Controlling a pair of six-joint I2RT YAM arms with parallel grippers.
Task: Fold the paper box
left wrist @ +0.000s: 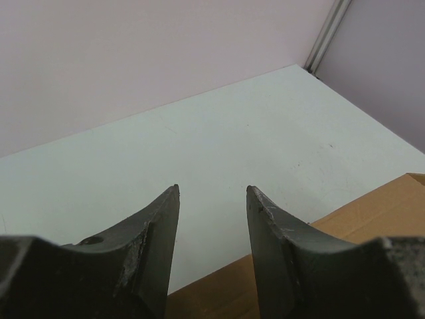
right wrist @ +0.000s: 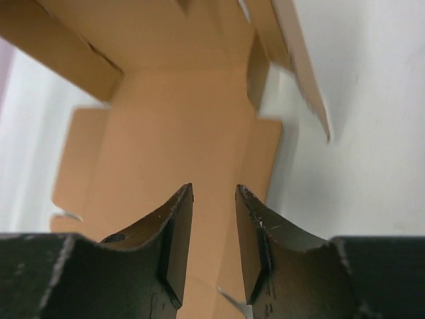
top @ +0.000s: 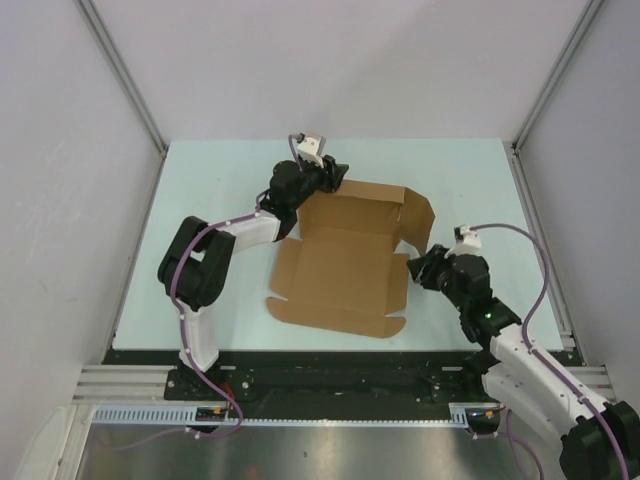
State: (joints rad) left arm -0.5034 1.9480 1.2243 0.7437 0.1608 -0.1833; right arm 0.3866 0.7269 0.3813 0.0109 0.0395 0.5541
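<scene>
Seen from above, the paper box (top: 345,270) lies in the middle of a pale table (top: 200,200), a brown cardboard sheet only partly folded. Its main panel is flat, its far panel stands raised toward the top of the frame, and small flaps stick out along the lower and right edges. The left end effector (top: 335,175) sits at the box's upper left corner, beside the raised panel. Its fingers are spread and hold nothing, with bare table showing between them in the wrist view. The right end effector (top: 420,265) is at the box's right edge, well above the table and clear of the side flaps. Its fingers stand slightly apart and nothing seems clamped, though that close view is blurred. The sheet looks light and the table smooth, so a push from one side alone could slide or turn the whole box instead of bending a crease. Left unsupported, the raised panel may also spring back down.
</scene>
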